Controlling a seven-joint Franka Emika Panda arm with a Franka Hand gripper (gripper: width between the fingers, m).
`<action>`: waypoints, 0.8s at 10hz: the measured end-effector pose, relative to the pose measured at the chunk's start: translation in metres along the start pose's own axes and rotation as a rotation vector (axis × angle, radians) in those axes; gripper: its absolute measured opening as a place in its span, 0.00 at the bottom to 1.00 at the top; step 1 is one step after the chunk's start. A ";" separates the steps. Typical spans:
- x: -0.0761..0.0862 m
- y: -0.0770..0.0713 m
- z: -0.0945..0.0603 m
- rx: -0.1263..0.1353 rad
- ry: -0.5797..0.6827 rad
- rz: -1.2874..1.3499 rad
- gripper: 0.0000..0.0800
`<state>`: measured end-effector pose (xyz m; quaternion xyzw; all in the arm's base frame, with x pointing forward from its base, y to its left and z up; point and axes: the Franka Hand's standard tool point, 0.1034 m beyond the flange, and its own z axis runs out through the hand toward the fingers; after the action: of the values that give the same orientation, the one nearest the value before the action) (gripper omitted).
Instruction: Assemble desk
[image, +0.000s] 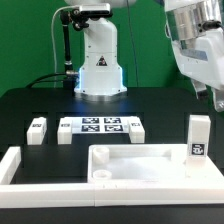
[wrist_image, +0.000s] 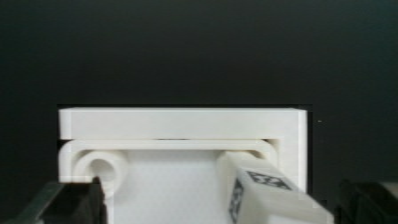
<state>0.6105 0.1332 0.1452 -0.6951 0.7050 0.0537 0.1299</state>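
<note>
Behind the border wall (image: 20, 165), the tabletop panel (image: 140, 165) carries an upright leg block (image: 198, 137) at its corner, just below your wide-open, empty gripper (wrist_image: 215, 200).

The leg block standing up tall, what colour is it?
The leg block is white, with a black-and-white square tag; the exterior view shows it best.

One leg block (image: 200, 136) stands upright at the tabletop panel's (image: 140, 162) corner.

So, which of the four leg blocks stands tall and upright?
The leg block at the exterior view's far right, by the tabletop panel; the other three sit low beside the marker board.
</note>
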 end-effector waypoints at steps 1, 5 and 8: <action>0.001 0.000 0.001 -0.001 0.001 0.001 0.81; 0.001 0.001 0.003 -0.002 0.002 -0.031 0.81; 0.008 0.045 0.019 -0.025 0.025 -0.300 0.81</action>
<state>0.5675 0.1317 0.1197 -0.7948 0.5941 0.0336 0.1190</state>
